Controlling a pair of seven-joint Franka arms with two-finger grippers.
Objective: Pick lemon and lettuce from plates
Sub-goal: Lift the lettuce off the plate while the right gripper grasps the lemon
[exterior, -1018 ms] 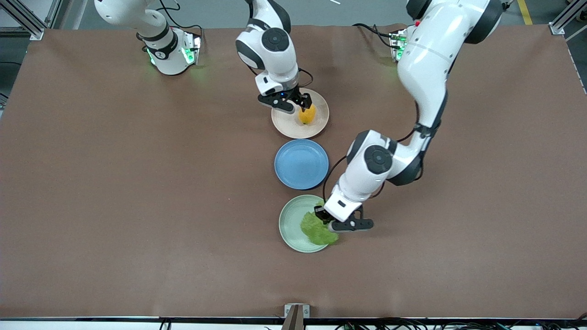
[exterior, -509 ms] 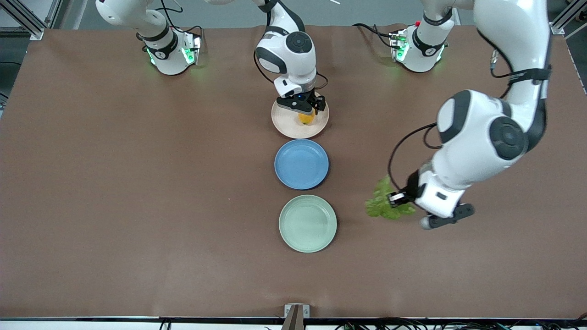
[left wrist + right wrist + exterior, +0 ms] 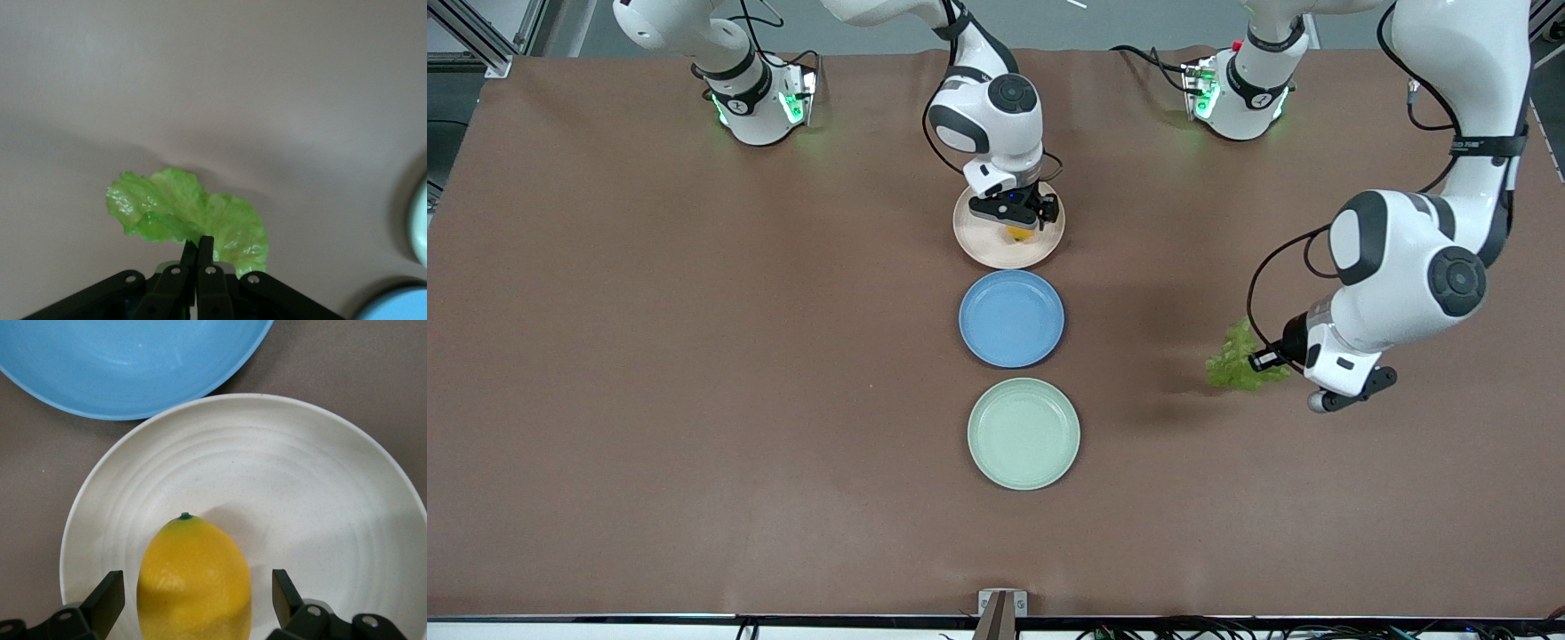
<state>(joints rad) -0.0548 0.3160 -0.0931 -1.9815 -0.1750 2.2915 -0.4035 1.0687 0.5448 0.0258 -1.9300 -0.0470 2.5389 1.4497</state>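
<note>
Lemon [image 3: 194, 580]: on cream plate [image 3: 320, 487], between spread right gripper [image 3: 198, 600] fingers [image 3: 107, 600].
Blue plate [image 3: 127, 360]: just beside cream plate.

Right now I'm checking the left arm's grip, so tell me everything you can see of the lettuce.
The lettuce is a crinkled, glossy bright green leaf, plastic-looking. The left pincer is shut on one edge of it, fingers pressed together, and holds it in the air over bare brown table toward the left arm's end. It hangs spread out from the fingers, touching nothing else. The mint green plate sits bare.
</note>
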